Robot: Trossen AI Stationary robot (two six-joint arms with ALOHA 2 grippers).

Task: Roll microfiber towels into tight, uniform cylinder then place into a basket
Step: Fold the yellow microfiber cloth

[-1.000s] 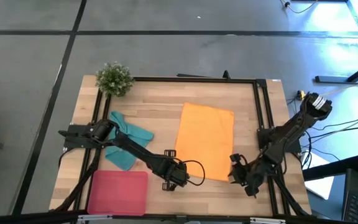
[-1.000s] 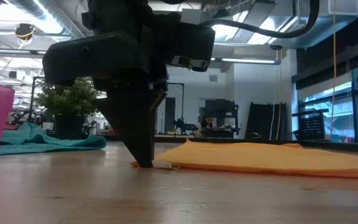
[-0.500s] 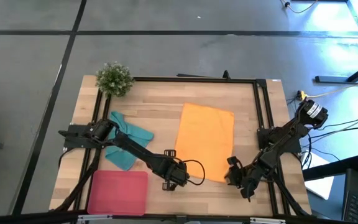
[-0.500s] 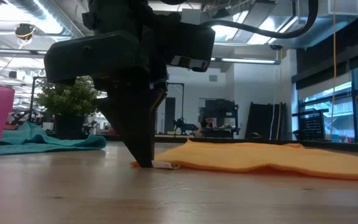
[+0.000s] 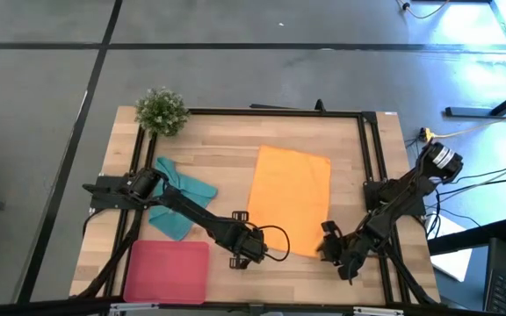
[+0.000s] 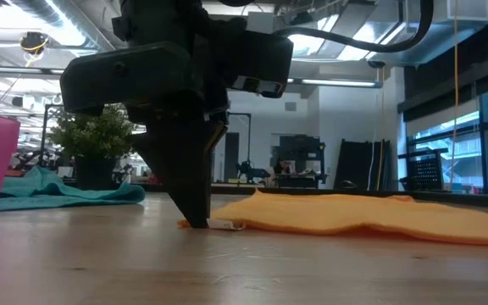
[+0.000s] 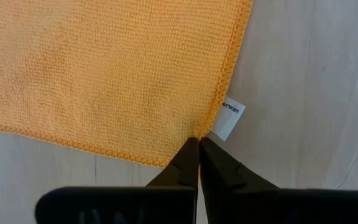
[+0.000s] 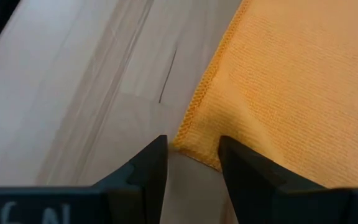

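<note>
- Here the orange towel (image 5: 290, 198) lies spread flat on the wooden tabletop (image 5: 227, 149), with one arm at each of its two near corners.
- The left gripper (image 7: 199, 144) has its fingers (image 7: 188, 158) pressed tight together, tips down at the corner of the orange towel, just beside the small white label (image 7: 228, 119) that sticks out from the hem; in the low view the tips meet the tabletop right at that corner, and whether they pinch any cloth I cannot tell.
- The right gripper (image 8: 191, 149) holds its fingers (image 8: 154, 163) apart, and the other near corner of the orange towel sits in the gap between them; the fingers do not close on the cloth.
- The teal towel (image 5: 177, 198) lies crumpled well away from both sets of fingers, on the left arm's side of the tabletop.
- The pink basket (image 5: 167, 270) sits near the front edge, beside the left fingers and apart from them, on the side away from the orange towel.
- A small potted plant (image 5: 161, 110) stands at the far corner, beyond the teal towel.
</note>
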